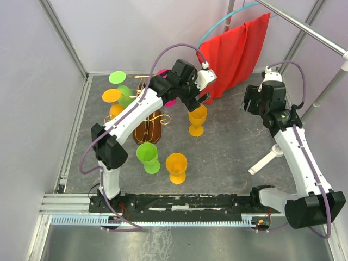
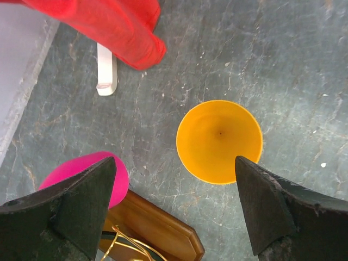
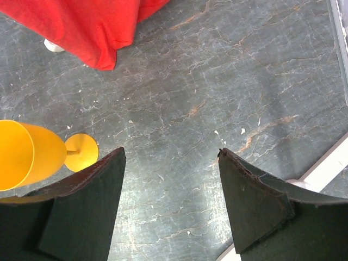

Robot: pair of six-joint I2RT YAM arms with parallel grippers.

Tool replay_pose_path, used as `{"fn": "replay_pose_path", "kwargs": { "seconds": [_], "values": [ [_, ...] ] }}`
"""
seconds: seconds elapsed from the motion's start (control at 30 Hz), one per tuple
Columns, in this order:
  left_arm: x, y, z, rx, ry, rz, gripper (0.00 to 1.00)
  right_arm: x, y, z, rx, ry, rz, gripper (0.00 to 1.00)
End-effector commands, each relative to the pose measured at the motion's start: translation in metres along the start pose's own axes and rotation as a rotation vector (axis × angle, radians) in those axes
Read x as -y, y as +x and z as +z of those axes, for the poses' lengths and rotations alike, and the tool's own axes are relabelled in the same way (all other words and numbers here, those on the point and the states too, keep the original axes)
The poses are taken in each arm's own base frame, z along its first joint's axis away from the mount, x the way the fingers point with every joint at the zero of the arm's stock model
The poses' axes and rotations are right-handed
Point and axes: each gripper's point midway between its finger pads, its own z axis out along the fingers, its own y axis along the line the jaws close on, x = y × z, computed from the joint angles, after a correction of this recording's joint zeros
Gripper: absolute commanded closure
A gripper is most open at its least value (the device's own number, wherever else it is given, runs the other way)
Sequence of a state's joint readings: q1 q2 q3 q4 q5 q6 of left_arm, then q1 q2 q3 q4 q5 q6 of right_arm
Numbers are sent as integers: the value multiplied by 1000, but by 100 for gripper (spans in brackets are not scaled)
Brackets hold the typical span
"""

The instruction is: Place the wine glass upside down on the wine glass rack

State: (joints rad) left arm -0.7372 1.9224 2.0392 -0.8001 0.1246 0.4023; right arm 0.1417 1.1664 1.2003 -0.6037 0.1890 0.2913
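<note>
The yellow wine glass (image 2: pixel 219 141) stands upright, long axis vertical, mouth open straight below the left gripper (image 2: pixel 174 163). That gripper's jaws are spread wide and hold nothing. The right gripper (image 3: pixel 169 155), also spread and empty, hangs well off to the side. The wine glass rack (image 1: pixel 148 129) is near, to the left of the left gripper.

L end effector (image 2: pixel 175 163) & R end effector (image 3: pixel 170 152): jaws spread wide.

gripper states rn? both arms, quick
Left gripper: open, empty, above the yellow wine glass.
Right gripper: open, empty.
</note>
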Motion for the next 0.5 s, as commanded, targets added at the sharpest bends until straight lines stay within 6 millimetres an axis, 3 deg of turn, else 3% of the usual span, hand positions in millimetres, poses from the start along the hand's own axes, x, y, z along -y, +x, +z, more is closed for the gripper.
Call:
{"fn": "replay_pose_path", "kwargs": {
  "seconds": [0.0,0.47],
  "values": [
    [-12,-1,6,-28,-44,13,5,-1,-7,-10,41,-21,14,23],
    [-6,36,47,-139,-15,0,4,4,-12,-14,64,-2,2,23]
  ]
}}
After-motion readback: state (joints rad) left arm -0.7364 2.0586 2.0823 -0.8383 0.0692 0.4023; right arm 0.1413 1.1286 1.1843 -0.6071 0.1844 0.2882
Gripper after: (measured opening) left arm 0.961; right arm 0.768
